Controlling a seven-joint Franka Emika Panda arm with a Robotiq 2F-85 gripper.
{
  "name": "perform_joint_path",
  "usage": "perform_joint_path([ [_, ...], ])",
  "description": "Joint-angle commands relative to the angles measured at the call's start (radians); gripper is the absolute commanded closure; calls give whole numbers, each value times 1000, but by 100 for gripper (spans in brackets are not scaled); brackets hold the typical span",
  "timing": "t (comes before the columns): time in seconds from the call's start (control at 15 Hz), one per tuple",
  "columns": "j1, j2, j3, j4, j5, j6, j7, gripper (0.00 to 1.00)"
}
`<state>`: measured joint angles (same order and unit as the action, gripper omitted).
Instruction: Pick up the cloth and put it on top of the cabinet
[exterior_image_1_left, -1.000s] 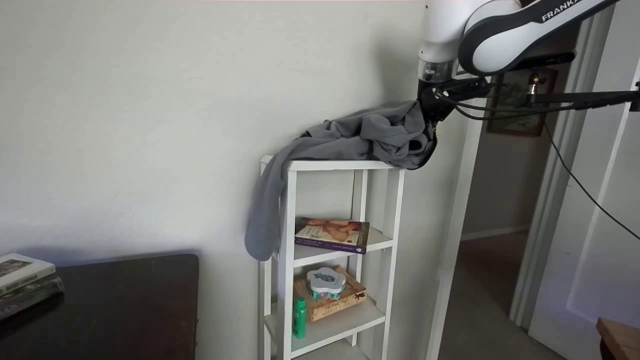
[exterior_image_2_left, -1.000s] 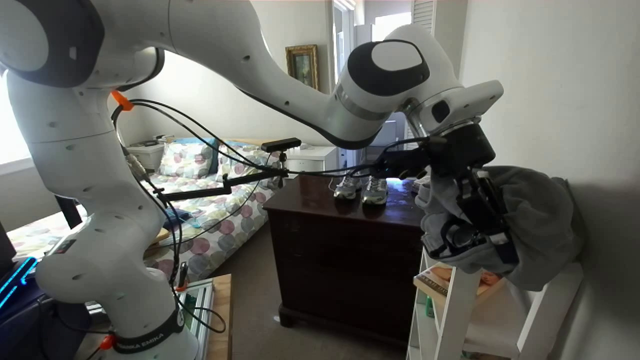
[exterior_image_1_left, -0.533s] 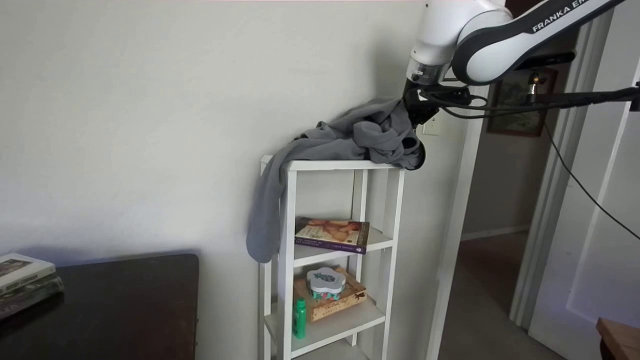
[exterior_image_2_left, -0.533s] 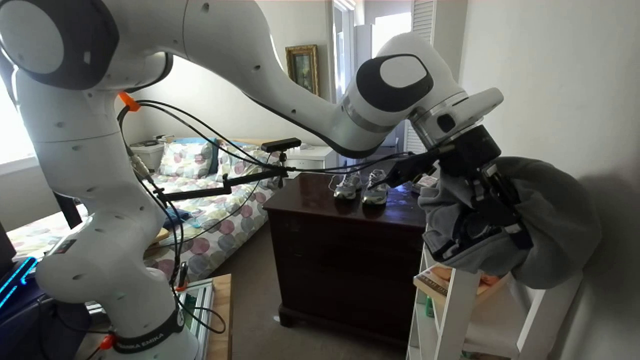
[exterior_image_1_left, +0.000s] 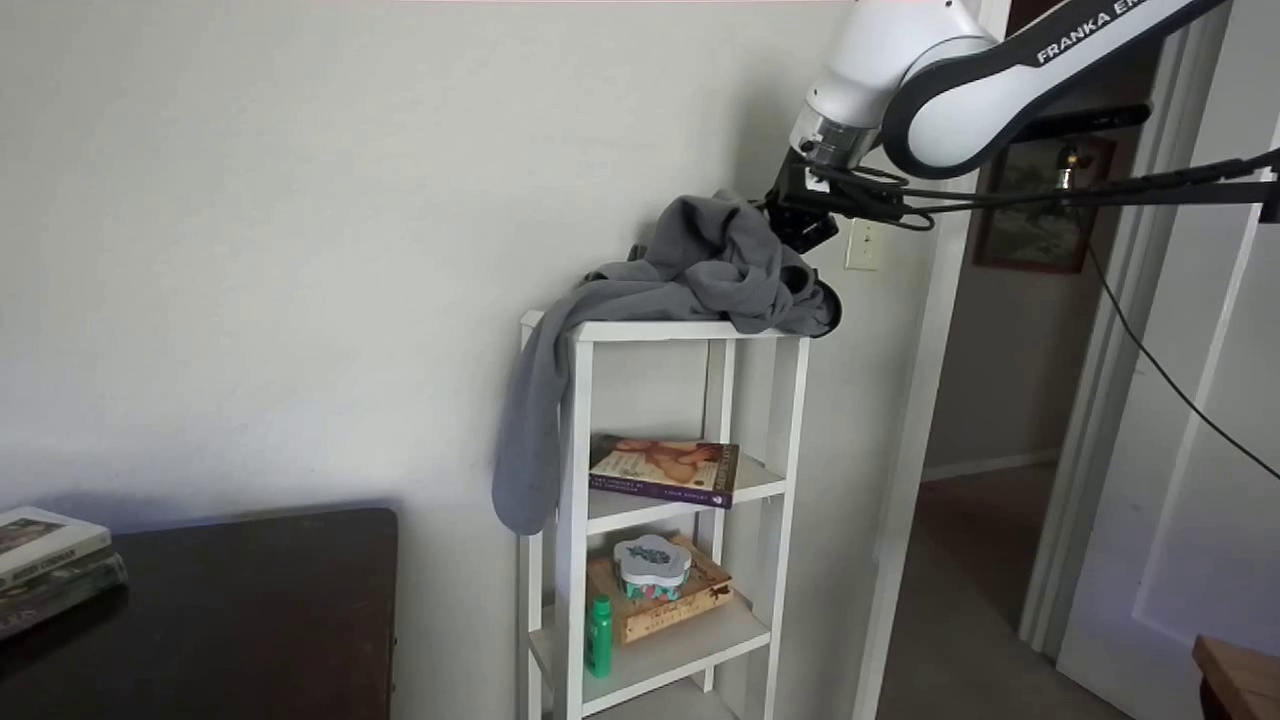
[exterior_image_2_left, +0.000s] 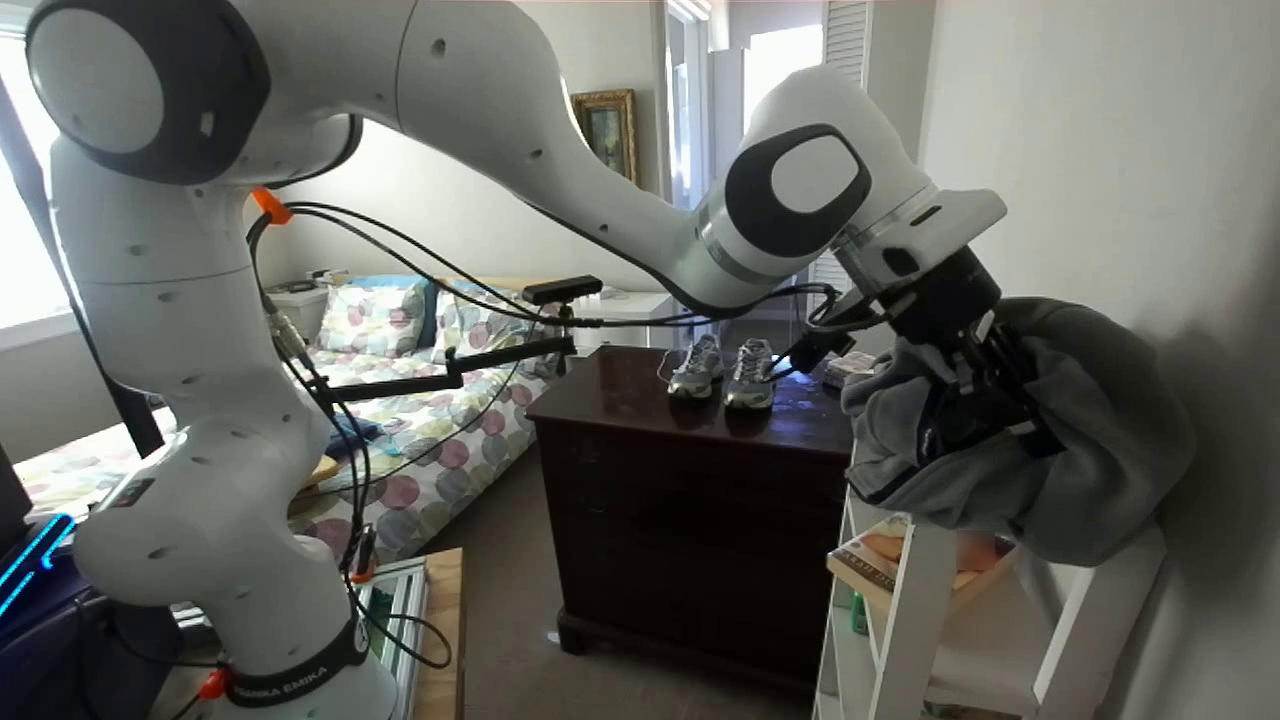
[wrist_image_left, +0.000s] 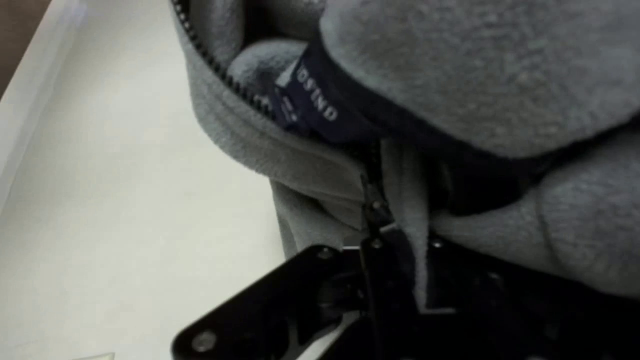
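Note:
The cloth is a grey fleece garment with a dark zipper and collar label. It lies bunched over the top of the white cabinet, an open shelf unit (exterior_image_1_left: 690, 331), in both exterior views (exterior_image_1_left: 700, 280) (exterior_image_2_left: 1120, 440). One part hangs down past the cabinet's left side; a dark-edged part juts slightly past the right edge. My gripper (exterior_image_1_left: 780, 212) is at the garment's upper right, above the cabinet top, tilted. In the wrist view the gripper (wrist_image_left: 385, 225) is shut on a fold of the garment (wrist_image_left: 475, 75). The cabinet also shows in an exterior view (exterior_image_2_left: 1125, 575), its top mostly covered.
A wall stands right behind the cabinet. Lower shelves hold a book (exterior_image_1_left: 665, 468), a trinket box (exterior_image_1_left: 652, 562) and a green bottle (exterior_image_1_left: 599, 637). A dark dresser (exterior_image_2_left: 690, 520) with shoes (exterior_image_2_left: 750, 378) stands beside it. A doorway opens beyond the cabinet.
My gripper has moved left over the cabinet and tilted, with the garment in it. The garment's right part has shifted inward and bunched higher; the hanging part has dropped slightly.

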<state>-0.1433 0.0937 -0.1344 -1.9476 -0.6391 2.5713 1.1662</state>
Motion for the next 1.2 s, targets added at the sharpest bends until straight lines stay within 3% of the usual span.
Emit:
perform_joint_path([
  [0.0,18,29,-6,14,75,35,-51,98],
  [0.47,38,27,-5,25,133,-36,-159,98],
  [0.53,43,19,-12,34,100,-56,-134,67],
  [0.67,54,-10,-13,59,85,-139,-111,60],
  [1.13,94,-176,60,147,48,-530,-44,11],
])
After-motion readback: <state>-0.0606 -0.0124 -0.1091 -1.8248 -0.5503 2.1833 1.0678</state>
